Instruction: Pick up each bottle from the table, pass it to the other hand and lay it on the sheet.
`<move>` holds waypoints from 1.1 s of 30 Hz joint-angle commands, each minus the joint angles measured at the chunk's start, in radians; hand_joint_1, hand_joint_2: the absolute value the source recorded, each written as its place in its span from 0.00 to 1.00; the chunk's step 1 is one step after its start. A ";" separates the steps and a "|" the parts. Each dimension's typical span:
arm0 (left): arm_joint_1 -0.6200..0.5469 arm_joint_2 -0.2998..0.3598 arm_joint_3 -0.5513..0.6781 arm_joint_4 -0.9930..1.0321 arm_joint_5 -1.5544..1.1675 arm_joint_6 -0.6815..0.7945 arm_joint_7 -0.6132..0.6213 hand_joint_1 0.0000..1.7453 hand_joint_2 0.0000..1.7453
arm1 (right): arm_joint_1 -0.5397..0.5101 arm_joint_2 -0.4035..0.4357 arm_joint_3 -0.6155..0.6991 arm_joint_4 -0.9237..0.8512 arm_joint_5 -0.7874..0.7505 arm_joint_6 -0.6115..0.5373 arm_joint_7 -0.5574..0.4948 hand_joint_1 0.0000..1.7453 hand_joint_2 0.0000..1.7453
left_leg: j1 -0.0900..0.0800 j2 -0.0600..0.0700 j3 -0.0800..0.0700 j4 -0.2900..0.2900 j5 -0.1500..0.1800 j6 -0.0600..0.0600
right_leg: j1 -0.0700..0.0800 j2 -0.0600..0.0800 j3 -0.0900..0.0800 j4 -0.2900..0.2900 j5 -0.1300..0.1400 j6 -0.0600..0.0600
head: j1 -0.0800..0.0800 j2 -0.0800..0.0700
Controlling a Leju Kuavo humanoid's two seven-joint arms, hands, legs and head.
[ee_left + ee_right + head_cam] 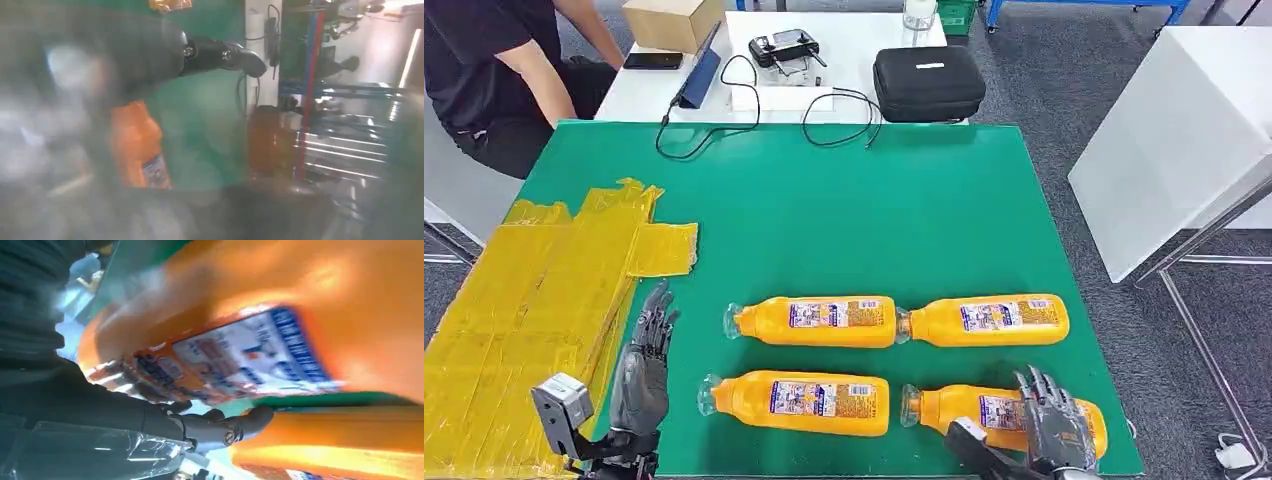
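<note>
Your work surface is a green table with a crinkled yellow sheet spread over its near-left corner and hanging past the left edge. Four orange bottles lie on their sides on the green, in two rows, caps pointing left: the far-left bottle touches end to end with the far-right bottle, the near-left bottle lies apart in front of them, and the near-right bottle sits at the near-right edge. Your right hand is over that near-right bottle, fingers spread across its body; whether it actually grips the bottle, you cannot tell. Your left hand is beside the sheet's right edge, fingers extended and apart, holding nothing. Beyond the green surface stands a white table carrying a black zip case, a cardboard box, a black handheld controller, a phone and trailing black cables. A person in a black top sits at the far left. A white panel stands on the grey carpet to the right.
</note>
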 commanded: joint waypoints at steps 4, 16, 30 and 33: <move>-0.007 -0.008 0.033 0.016 0.005 0.004 0.007 0.00 0.00 | 0.017 -0.012 -0.043 0.008 0.001 0.060 -0.019 0.00 1.00 | -0.001 0.000 0.012 -0.001 -0.005 0.000 | -0.001 -0.001 0.012 -0.001 -0.005 -0.001 | 0.000 0.000; -0.030 0.012 0.020 0.046 0.023 0.004 0.004 0.00 0.00 | -0.007 -0.048 0.038 0.156 -0.144 0.147 -0.026 1.00 1.00 | 0.000 -0.001 0.006 -0.002 -0.001 0.000 | 0.000 -0.002 0.007 -0.003 -0.001 0.000 | 0.000 0.000; -0.048 0.028 0.002 0.069 0.041 0.015 0.000 0.00 0.00 | -0.023 -0.091 0.106 0.219 -0.241 0.150 -0.021 1.00 1.00 | 0.001 0.003 0.043 -0.002 -0.019 0.003 | 0.002 -0.002 0.033 -0.007 -0.015 -0.001 | 0.000 0.000; -0.057 0.039 -0.011 0.078 0.053 0.025 0.000 0.00 0.00 | -0.036 -0.121 0.157 0.243 -0.302 0.135 -0.002 1.00 1.00 | 0.001 0.006 0.048 -0.002 -0.023 0.003 | 0.002 -0.001 0.037 -0.007 -0.017 -0.001 | 0.000 0.000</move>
